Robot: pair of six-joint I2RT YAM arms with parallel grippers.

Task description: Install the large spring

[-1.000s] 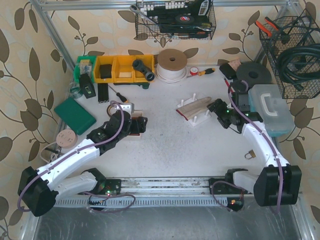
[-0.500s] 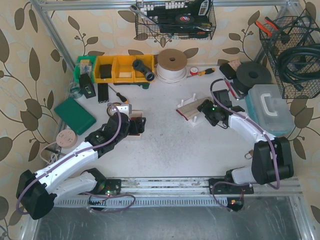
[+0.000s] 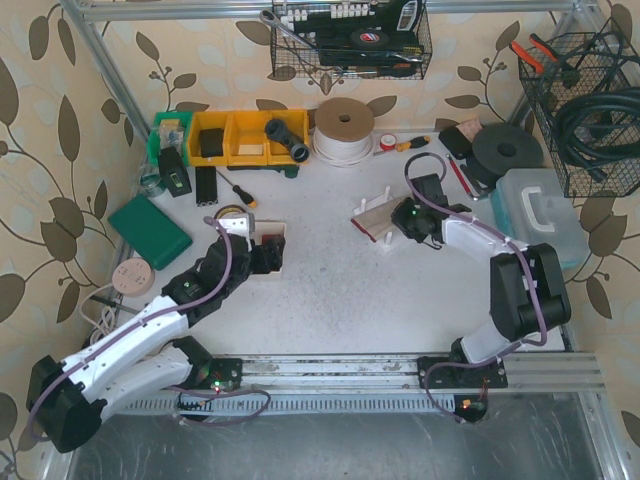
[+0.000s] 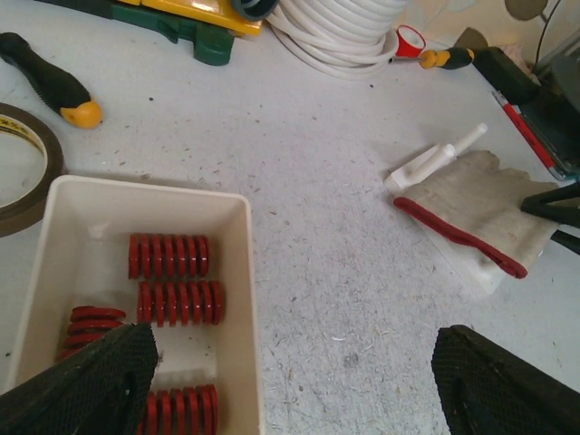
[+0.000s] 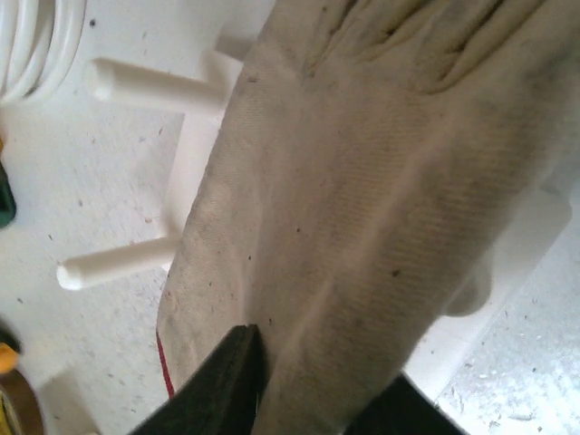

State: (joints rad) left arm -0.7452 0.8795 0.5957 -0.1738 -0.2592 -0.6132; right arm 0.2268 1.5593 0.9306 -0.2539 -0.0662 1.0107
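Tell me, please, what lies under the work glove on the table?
A white peg stand: three round pegs and part of its base stick out from beneath the glove. The rest of the stand is covered, so anything sitting on it cannot be seen.

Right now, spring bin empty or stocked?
Stocked: the left wrist view shows at least four red springs lying on their sides inside the white bin.

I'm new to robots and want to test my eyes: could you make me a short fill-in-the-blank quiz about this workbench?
The springs in the white tray are ____ in colour.
Draped over the white peg stand lies a ____.
The left hand by the tray has its fingers ____.
The stand sits nearest the robot's ____ arm.
Missing words: red; glove; open; right.
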